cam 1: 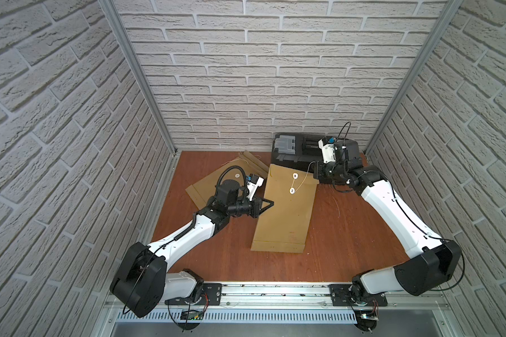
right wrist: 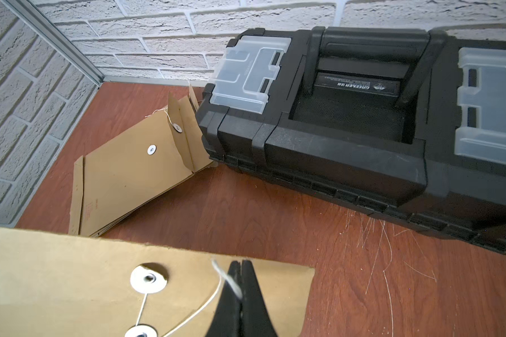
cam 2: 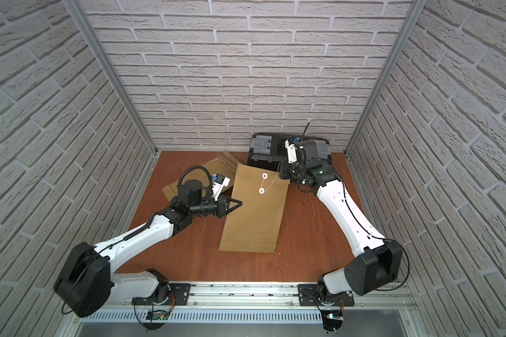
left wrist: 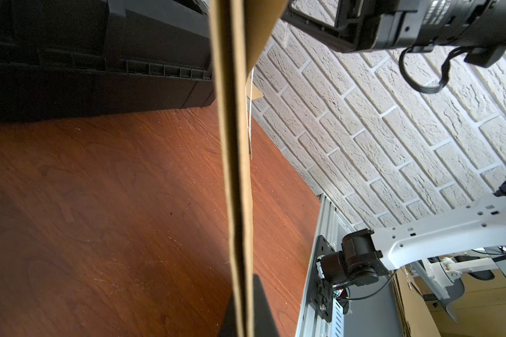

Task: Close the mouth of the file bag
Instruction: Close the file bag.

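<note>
The brown file bag [cam 1: 287, 216] [cam 2: 253, 221] is held up above mid-table, its top end clear of a black toolbox. Its flap is folded down, with two white discs [cam 1: 295, 176] [right wrist: 148, 279] on its face. A white string [cam 1: 303, 181] [right wrist: 214, 294] runs between the discs and off to the right. My right gripper [cam 1: 315, 170] [right wrist: 240, 264] is shut on that string just beyond the bag's top right corner. My left gripper [cam 1: 271, 203] [cam 2: 240, 202] [left wrist: 243, 315] is shut on the bag's left edge [left wrist: 235, 175], which shows edge-on between its fingers [left wrist: 263, 306].
A black toolbox [cam 1: 301, 150] [right wrist: 348, 131] with clear lid latches stands against the back wall. Another pile of brown file bags [cam 1: 208, 186] [right wrist: 129, 181] lies at the back left, partly under my left arm. Brick-pattern walls close three sides.
</note>
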Controlling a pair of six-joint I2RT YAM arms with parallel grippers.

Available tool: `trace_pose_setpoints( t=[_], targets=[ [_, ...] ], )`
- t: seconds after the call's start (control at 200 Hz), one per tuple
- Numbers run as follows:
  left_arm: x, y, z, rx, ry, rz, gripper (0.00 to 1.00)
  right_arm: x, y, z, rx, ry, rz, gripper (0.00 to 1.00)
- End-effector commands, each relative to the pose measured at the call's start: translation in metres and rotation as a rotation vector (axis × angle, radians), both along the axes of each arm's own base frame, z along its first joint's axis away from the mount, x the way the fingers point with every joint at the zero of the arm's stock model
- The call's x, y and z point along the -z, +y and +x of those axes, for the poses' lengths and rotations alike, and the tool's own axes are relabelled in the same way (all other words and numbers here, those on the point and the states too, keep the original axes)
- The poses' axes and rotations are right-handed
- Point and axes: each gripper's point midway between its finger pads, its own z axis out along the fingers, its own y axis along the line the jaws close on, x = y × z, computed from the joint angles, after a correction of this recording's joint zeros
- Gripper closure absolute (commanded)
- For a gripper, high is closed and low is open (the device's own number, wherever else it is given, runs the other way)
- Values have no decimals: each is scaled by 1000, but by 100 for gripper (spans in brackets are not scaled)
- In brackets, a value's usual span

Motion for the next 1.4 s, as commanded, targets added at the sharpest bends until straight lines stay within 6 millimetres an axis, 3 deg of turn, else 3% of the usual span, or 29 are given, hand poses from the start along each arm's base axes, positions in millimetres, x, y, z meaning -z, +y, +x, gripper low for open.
trace_pose_setpoints(
  t=[0.0, 0.445, 0.765, 0.89, 1.175, 1.395],
  targets=[
    [-31, -2, 1, 30, -81, -60, 100, -12, -3, 5, 11, -61, -14, 97],
    [-29, -4, -13, 88, -75, -82, 100, -14, -15, 29, 68, -68, -99, 97],
    [-23, -6, -13, 99, -57, -72, 100, -29, -4, 33, 42, -93, -89, 97],
    [-25, -6, -13, 101, -64, -74, 100, -24, 3, 33, 20, -79, -102, 97],
    [-30, -1, -9, 64, -75, -75, 100, -21, -3, 23, 48, -83, -81, 97],
    [-34, -1, -12, 77, -78, -82, 100, -2, -24, 32, 113, -47, -136, 97]
  ],
)
